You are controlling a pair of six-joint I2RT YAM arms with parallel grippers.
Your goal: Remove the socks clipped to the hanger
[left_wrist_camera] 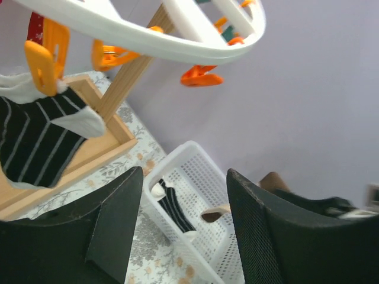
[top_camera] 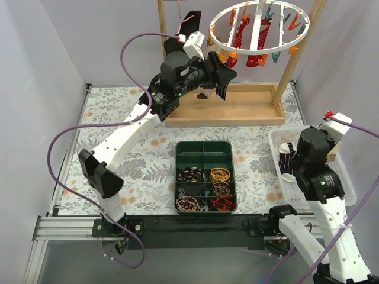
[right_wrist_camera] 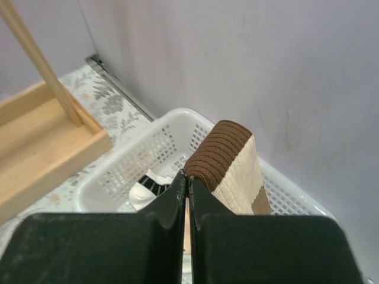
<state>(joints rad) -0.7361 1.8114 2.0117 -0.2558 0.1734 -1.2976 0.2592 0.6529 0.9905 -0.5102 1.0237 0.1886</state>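
Note:
The white ring hanger (top_camera: 254, 26) hangs at the back right, with orange and teal clips on its rim (left_wrist_camera: 177, 41). Red patterned socks (top_camera: 240, 32) hang from it. A dark striped sock (left_wrist_camera: 35, 136) with white toe hangs from an orange clip (left_wrist_camera: 44, 62). My left gripper (left_wrist_camera: 185, 177) is open and empty, just below the ring's near-left rim (top_camera: 228, 80), with the striped sock to its left. My right gripper (right_wrist_camera: 188, 177) is shut on the brown-beige sock (right_wrist_camera: 234, 165) above the white basket (right_wrist_camera: 118, 171). Another dark striped sock (top_camera: 288, 160) lies in the basket.
A wooden frame (top_camera: 237, 109) with upright posts holds the hanger. A thin pink hanger with a black garment (top_camera: 189, 23) hangs at the back. A green compartment tray (top_camera: 204, 146) of coiled items sits mid-table. The white basket (top_camera: 349, 189) stands at the right edge.

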